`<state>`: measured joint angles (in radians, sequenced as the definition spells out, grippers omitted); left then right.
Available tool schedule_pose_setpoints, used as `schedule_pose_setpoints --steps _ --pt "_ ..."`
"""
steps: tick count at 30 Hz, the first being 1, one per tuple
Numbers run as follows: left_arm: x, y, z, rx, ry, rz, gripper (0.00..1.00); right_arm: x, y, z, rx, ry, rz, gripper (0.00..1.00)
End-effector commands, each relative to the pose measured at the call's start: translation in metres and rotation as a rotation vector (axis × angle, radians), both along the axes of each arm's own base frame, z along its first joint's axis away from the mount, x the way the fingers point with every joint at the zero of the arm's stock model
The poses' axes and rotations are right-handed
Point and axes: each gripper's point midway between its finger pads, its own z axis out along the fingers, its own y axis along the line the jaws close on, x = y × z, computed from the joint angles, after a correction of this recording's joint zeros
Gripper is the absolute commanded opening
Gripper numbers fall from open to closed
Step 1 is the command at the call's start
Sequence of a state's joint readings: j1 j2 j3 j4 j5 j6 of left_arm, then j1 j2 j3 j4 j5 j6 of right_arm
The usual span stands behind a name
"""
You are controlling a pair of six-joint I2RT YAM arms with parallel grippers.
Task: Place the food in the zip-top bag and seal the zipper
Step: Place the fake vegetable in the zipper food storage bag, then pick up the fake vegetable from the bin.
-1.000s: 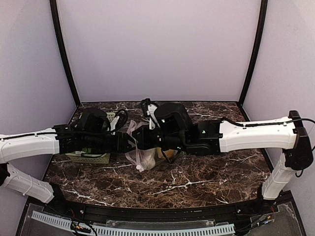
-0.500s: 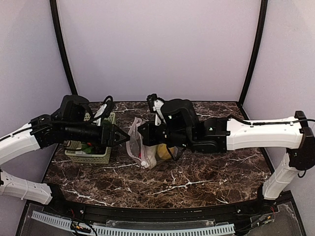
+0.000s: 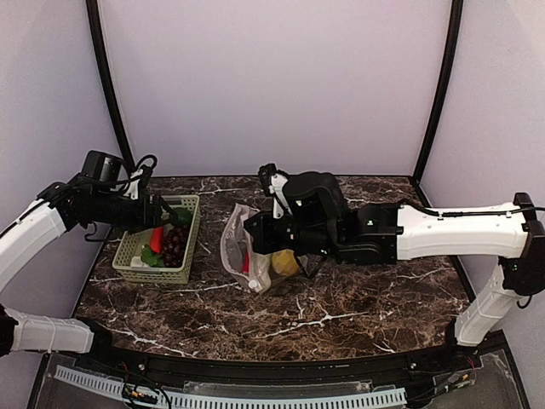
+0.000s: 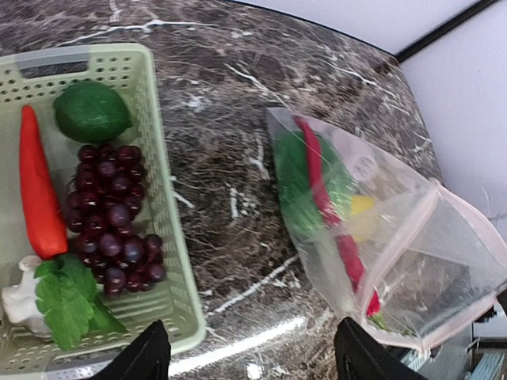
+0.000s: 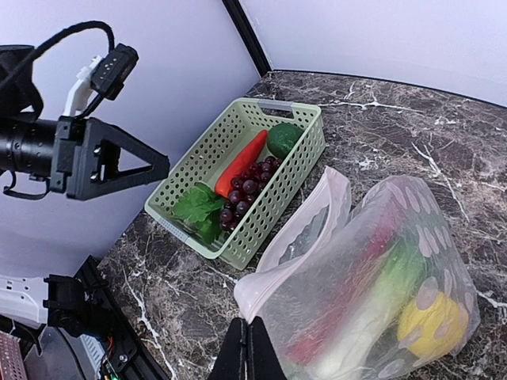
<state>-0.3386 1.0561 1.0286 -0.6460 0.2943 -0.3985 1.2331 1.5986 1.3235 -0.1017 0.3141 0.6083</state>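
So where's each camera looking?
Top: high behind the robot, looking down on the table; both arms show.
Left wrist: on the left arm, looking down at basket and bag; open jaw tips at bottom.
Right wrist: on the right arm, looking over the bag toward the basket; shut jaws at bottom.
Shared: basket and bag, all three.

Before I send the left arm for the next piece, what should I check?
1. Right gripper clamped on the zip-top bag at its mouth edge: ok.
2. Bag mouth held open: ok.
3. Left gripper open and empty: ok.
4. Lemon and chili inside the bag: ok.
5. All food bagged: not ok; grapes lie in the basket.
6. Zipper sealed: not ok.
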Motion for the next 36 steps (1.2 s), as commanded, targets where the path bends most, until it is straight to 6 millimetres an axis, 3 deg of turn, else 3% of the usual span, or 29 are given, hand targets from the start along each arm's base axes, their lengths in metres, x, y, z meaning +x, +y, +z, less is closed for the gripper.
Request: schedule_pose_setpoints --steps 1,6,15,26,36 --pt "0.013 0.041 -0.037 0.024 0.096 0.083 0.68 0.004 -0.008 0.011 0.019 -0.019 -0.013 0.00" --pt "0.042 0.083 -0.058 0.021 0.124 0.221 0.60 0.005 -0.012 0.009 0.015 -0.021 -0.021 0.00" --pt "0.086 0.120 -0.095 0.168 0.192 0.303 0.55 0.009 -0.018 0.008 0.016 -0.017 -0.034 0.00" --pt "0.109 0.130 -0.151 0.265 0.297 0.270 0.55 0.013 -0.019 0.006 0.022 -0.001 -0.032 0.00" --pt "0.115 0.125 -0.174 0.260 0.330 0.219 0.56 0.017 -0.013 0.002 0.024 0.017 -0.021 0.00"
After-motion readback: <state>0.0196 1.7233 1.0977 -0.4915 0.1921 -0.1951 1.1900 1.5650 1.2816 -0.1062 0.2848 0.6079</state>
